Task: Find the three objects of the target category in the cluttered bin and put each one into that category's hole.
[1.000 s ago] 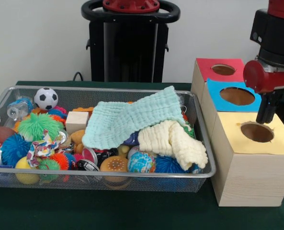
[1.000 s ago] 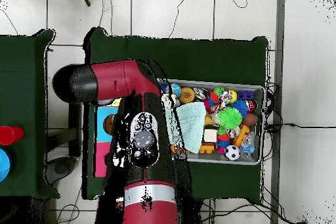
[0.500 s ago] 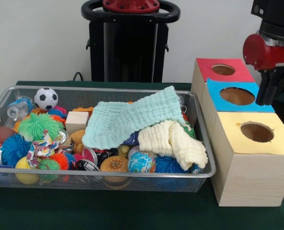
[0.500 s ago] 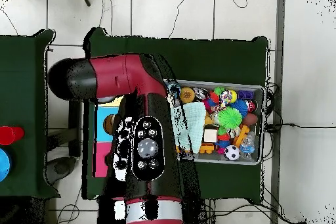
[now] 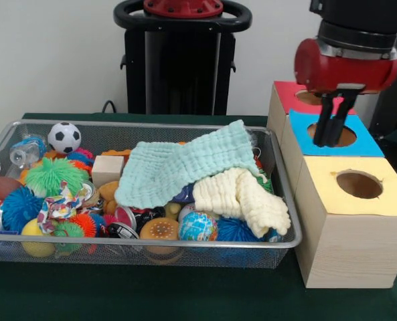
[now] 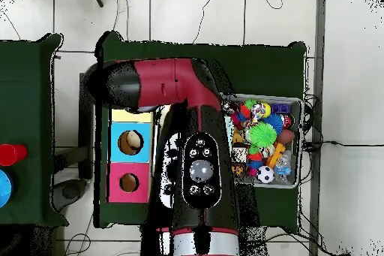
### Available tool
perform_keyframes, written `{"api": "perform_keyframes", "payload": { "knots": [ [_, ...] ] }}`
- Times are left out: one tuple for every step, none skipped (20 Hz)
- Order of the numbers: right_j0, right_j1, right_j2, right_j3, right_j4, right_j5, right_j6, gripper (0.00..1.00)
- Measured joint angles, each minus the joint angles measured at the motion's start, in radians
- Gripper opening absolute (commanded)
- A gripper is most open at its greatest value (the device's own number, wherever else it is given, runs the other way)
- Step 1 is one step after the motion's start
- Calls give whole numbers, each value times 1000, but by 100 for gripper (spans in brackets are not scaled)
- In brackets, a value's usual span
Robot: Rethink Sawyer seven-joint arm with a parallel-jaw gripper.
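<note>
The wire mesh bin [image 5: 138,245] is full of toys; the overhead view shows only its right part [image 6: 299,142]. One polka-dot cloth bundle [image 5: 59,200] lies near the bin's front left, among spiky balls. No other bundle shows. My gripper [image 5: 331,128] hangs over the blue box [image 5: 371,144], in front of its hole. It is closed and holds nothing. In the overhead view the arm [image 6: 196,170] covers the gripper and the bin's left half.
A red box [image 5: 288,95], the blue box and a yellow box [image 5: 356,221], each with a round hole, stand right of the bin. A mint waffle cloth [image 5: 178,167] and a cream one [image 5: 242,197] cover the bin's middle. A soccer ball [image 5: 64,136] lies far left.
The gripper has risen from just over the yellow box's hole and moved left in the front view. It now hangs over the blue box, closer to the bin.
</note>
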Motion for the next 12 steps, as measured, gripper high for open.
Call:
{"api": "perform_keyframes", "payload": {
  "knots": [
    [-6, 0, 0, 0, -3, 0, 0, 0],
    [-15, 0, 0, 0, -8, 0, 0, 0],
    [-28, 0, 1, 0, -15, 0, 0, 0],
    [-35, 0, 1, 0, -19, 0, 0, 0],
    [-42, 0, 1, 0, -23, 0, 0, 0],
    [-49, 0, 2, 0, -27, 0, 0, 0],
    [-56, 0, 2, 0, -31, 0, 0, 0],
    [-64, 0, 2, 0, -36, 0, 0, 0],
    [-70, 0, 2, 1, -40, 0, 0, 0],
    [-76, 0, 2, 2, -45, 0, 0, 0],
    [-82, -1, 2, 3, -50, 0, 0, 0],
    [-88, -1, 3, 6, -54, 0, 0, 0]
  ]
}}
